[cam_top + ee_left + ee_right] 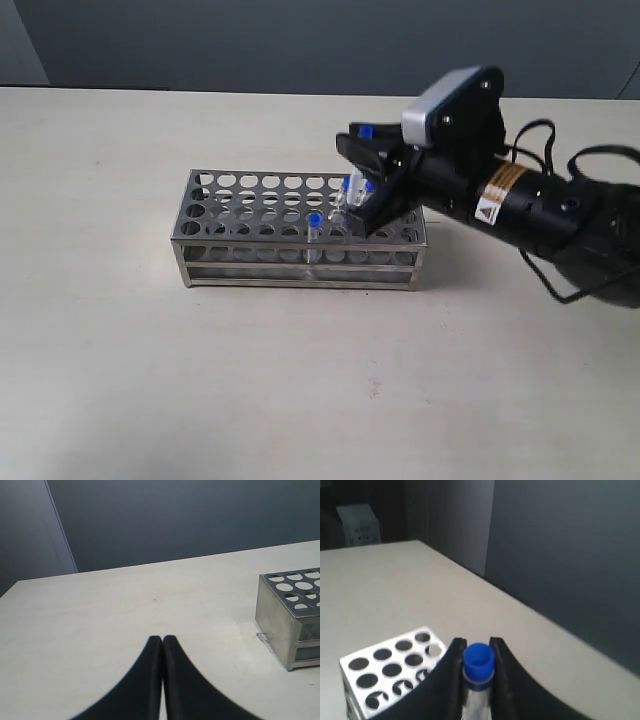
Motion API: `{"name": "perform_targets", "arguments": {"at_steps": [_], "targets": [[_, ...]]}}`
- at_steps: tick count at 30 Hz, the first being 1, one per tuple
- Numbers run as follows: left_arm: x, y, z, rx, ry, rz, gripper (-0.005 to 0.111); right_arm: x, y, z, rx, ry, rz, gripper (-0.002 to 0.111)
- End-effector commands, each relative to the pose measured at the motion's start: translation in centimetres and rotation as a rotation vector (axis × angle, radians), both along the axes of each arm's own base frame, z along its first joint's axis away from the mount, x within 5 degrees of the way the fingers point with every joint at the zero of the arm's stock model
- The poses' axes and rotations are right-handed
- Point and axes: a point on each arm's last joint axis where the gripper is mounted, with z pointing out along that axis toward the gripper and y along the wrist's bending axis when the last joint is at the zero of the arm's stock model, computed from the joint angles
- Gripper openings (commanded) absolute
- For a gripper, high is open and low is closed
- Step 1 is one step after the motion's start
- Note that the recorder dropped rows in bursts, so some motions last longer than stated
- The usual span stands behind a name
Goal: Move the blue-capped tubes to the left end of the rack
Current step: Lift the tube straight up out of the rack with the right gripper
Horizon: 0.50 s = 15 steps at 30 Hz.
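The steel rack (250,215) lies mid-table. My right gripper (356,178) hovers over its right end. In the right wrist view that gripper (478,647) is shut on a blue-capped tube (479,662), whose cap sticks out between the fingertips above the rack (390,672). One blue-capped tube (315,228) stands alone in the rack's front row. More blue caps (357,186) show below the held one, on tubes in the rack. My left gripper (163,639) is shut on nothing, raised over the table well away from the rack's left end (282,622). It does not appear in the exterior view.
The rack's left-hand holes (215,195) hold nothing. The right arm's black body and cables (560,225) stretch over the table to the right of the rack. A dark wall (250,40) runs behind the table's far edge.
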Motion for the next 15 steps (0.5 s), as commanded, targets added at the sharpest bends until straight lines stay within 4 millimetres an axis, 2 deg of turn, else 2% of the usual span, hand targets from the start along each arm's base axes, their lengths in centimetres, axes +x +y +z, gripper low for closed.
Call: {"name": "perform_targets", "arguments": {"at_steps": [1,5,8,12,15], "targets": [[0.0,0.0,0.1,0.003,-0.009,-0.005,0.001,1.0,0.8,3.9,-0.033,-0.091,0.026,0.000],[0.0,0.0,0.1,0.003,-0.009,-0.005,0.001,2.5,2.2,6.3,-0.015,-0.075,0.056,0.000],[0.0,0.0,0.1,0.003,-0.009,-0.005,0.001,3.7,3.7,7.0,-0.006,-0.064,0.110,0.000],[0.0,0.0,0.1,0.003,-0.009,-0.005,0.001,4.5,6.6,6.4,-0.021,-0.038,0.195,0.000],[0.0,0.0,0.1,0.003,-0.009,-0.005,0.001,4.9,10.1,4.7,-0.041,-0.014,0.268,0.000]]}}
